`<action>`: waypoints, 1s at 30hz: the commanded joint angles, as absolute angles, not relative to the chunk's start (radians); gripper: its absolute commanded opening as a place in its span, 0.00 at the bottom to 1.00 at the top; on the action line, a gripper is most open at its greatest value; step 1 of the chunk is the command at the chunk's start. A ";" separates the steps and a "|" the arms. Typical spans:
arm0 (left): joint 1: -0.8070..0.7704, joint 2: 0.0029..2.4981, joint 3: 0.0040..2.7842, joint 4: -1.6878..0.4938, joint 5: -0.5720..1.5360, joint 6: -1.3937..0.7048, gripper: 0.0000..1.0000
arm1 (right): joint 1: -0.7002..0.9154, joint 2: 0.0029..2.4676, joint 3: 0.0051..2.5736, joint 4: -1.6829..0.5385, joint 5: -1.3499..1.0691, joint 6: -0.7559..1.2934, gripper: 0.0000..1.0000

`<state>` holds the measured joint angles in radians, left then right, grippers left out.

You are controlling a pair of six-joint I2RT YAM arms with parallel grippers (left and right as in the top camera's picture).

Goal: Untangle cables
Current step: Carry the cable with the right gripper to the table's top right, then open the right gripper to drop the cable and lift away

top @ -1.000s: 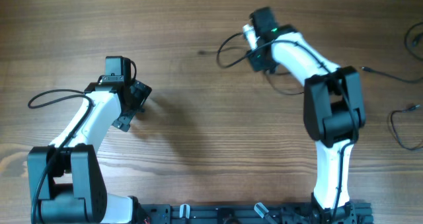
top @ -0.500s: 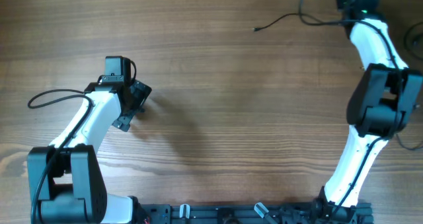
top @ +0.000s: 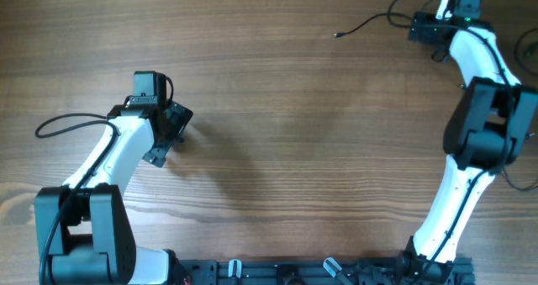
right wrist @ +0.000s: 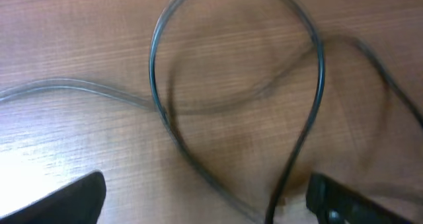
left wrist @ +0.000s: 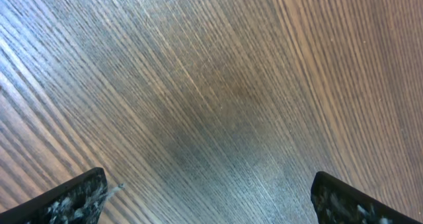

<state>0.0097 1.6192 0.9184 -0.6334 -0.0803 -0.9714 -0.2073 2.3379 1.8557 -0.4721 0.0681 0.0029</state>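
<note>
Left hand is hanging nearest to where I am standing, on the end of the white left arm, low over the wooden counter. Its fingers are standing wide apart, and in its own wrist view the left hand is showing just two dark fingertips in the bottom corners, with only wood grain between them. A thick black lead is looping out from that arm over the near left of the counter. Further back and well apart, the right arm is reaching up toward the far right corner, where the right hand is hovering with its fingers spread too, pinching nothing. Seen from its wrist, the right hand is looking down on a blurred loop of thin dark cable lying on the wood, one side of the loop running down close beside the right-side fingertip. From above, that cable is trailing leftward from the right hand across the far part of the counter and ending in a small plug tip. More of the cables are lying at the right edge, partly cut off from view.
</note>
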 commanded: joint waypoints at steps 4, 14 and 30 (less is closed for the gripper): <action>0.014 1.602 0.916 -0.633 -0.080 -0.981 1.00 | -0.213 2.202 1.856 -0.810 -0.254 0.178 1.00; 0.014 1.602 0.916 -0.633 -0.080 -0.981 1.00 | -0.245 2.228 1.857 -0.630 -0.828 1.372 1.00; 0.014 1.602 0.916 -0.633 -0.080 -0.981 1.00 | -0.226 2.227 1.857 -0.795 -0.806 0.503 1.00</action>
<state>0.0097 1.6154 0.9184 -0.6331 -0.0807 -0.9718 -0.2272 2.2124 1.8553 -0.8040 -0.8753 0.9329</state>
